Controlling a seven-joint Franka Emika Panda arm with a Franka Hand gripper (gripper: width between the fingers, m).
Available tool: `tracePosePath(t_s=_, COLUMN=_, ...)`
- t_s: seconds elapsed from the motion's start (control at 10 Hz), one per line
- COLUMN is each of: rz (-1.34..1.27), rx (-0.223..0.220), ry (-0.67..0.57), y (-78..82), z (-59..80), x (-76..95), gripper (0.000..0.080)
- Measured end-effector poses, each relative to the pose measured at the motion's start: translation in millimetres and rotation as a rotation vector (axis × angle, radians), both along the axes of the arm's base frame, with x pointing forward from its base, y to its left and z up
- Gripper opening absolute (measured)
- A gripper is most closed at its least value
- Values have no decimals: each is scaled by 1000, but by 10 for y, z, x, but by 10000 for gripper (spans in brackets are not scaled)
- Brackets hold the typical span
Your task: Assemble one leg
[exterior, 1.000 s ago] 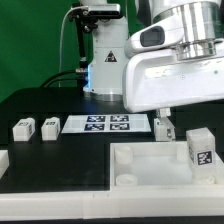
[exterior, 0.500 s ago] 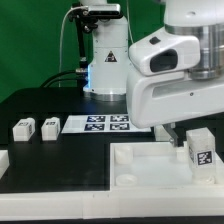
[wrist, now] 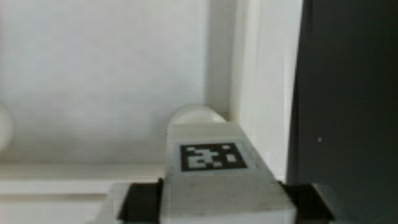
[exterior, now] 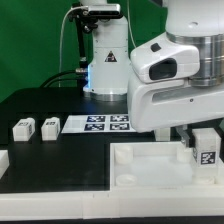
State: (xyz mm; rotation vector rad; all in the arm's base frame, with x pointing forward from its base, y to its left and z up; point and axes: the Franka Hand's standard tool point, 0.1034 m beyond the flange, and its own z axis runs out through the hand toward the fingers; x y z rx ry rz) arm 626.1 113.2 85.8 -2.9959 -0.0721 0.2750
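A leg, a white post with a black-and-white tag, stands upright on the right end of the large white slab. My gripper has come down over it, and the big white hand hides most of the fingers. In the wrist view the leg fills the gap between the two dark fingers, and both press against its sides. The tag faces the camera. Two more legs lie on the black table at the exterior view's left.
The marker board lies flat behind the slab, in front of the arm's base. A white part pokes in at the left edge. The slab has raised rims and corner sockets.
The arm has moved to the exterior view's right and down, from beside the leg to over it. The fingers now enclose the leg, which has shifted slightly to the right.
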Motion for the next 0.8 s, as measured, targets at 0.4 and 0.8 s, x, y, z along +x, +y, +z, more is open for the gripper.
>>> tracePosePath(t_s=0.4, rz=-425, rx=-66, ry=2, y=-23, z=-28, x=30, gripper=292)
tracePosePath(t_s=0.8, rz=-1004, rx=-67, ry=20, y=-23, z=-33, x=8, gripper=294)
